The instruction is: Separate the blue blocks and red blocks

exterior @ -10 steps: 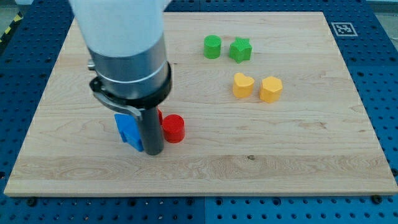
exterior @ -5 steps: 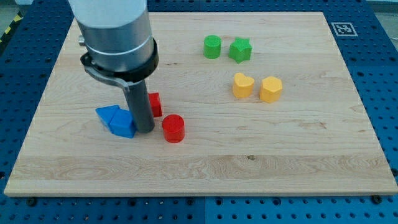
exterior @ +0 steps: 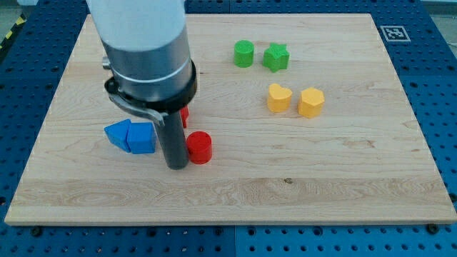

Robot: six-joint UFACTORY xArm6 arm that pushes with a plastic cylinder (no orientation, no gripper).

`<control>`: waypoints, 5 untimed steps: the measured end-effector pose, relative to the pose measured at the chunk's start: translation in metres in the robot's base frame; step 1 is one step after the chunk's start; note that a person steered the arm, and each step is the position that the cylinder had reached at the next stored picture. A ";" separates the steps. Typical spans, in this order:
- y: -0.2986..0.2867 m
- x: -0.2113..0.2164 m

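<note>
My tip (exterior: 176, 166) has no jaws, so there is nothing to open or close; it stands near the surface's (exterior: 343, 193) bottom-left part, between the two touching blue blocks (exterior: 131, 136) and the red cylinder (exterior: 199, 148). A second red block (exterior: 184, 116) is half hidden behind the rod. I judge the separating step is in hand, and the next move calls for pushing the red ones further toward the right edge.

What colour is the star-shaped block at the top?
Green. The star block shows clearly in the camera view.
</note>
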State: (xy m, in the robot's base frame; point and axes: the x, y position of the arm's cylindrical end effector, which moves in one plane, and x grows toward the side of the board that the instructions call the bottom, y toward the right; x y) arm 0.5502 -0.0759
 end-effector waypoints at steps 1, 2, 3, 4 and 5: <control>0.015 0.010; 0.029 0.011; 0.030 0.010; 0.030 -0.002; 0.030 -0.023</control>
State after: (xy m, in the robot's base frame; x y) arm 0.5276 -0.0457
